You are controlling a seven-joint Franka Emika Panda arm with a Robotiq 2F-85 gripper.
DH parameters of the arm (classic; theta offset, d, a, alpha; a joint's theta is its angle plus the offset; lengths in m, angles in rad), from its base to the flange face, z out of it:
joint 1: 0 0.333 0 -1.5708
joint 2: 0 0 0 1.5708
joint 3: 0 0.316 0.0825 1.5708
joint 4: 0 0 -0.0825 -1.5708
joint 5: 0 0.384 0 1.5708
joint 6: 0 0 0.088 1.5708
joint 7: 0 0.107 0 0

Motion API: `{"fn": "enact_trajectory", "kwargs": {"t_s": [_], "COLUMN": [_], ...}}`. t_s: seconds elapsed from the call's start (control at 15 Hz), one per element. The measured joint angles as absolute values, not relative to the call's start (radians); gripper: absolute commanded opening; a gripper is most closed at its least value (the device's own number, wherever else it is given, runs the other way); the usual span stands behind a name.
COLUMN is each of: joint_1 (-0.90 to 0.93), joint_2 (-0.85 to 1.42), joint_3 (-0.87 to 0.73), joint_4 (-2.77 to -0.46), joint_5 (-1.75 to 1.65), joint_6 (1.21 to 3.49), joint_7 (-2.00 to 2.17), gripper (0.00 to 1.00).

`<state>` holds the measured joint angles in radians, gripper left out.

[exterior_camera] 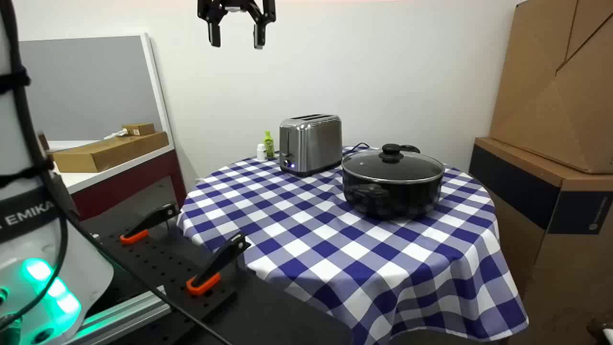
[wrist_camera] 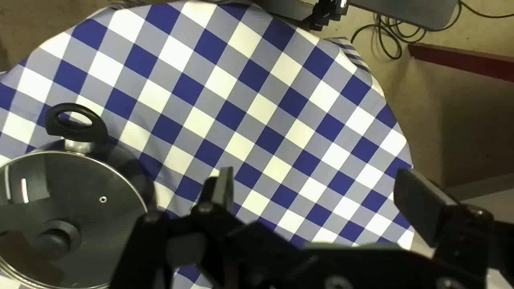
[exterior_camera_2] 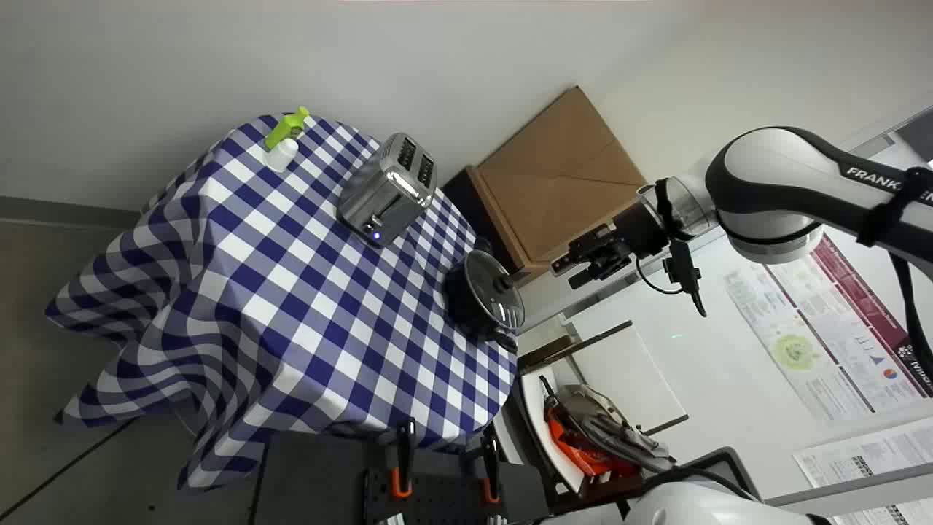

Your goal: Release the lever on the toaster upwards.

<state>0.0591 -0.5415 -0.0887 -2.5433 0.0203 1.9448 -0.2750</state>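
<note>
Toaster (exterior_camera: 311,143) apparently well below gripper (exterior_camera: 237,45).

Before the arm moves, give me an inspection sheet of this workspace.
Surface: blue-and-white checked tablecloth, hanging in folds at its edge.
Job's things: two-slot toaster upright, blue light lit; lever appears low.
Clutter: lidded black pot, white bottle, green bottle.
Grasping part: the pincer is open, holding nothing, above the tablecloth.
Cables: dark cord near the toaster; black cable strapped to the arm; loose floor cables.
Surroundings: cardboard boxes, orange-and-black clamps, pale wall.
</note>
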Motion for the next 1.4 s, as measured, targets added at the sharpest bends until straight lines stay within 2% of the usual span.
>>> {"fn": "enact_trajectory", "kwargs": {"t_s": [0.33,0.6,1.4], "joint_1": [0.054,0.050,0.033], "joint_2": [-0.530,-0.442,0.126], "joint_3": [-0.082,-0.062,0.014], "joint_4": [-2.544,-2.545,-2.371], "joint_5": [0.017,0.002,-0.313], "joint_6": [1.963,2.084,2.495], "joint_7": [-0.265,-0.231,0.001], "gripper": [1.00,1.00,1.00]}}
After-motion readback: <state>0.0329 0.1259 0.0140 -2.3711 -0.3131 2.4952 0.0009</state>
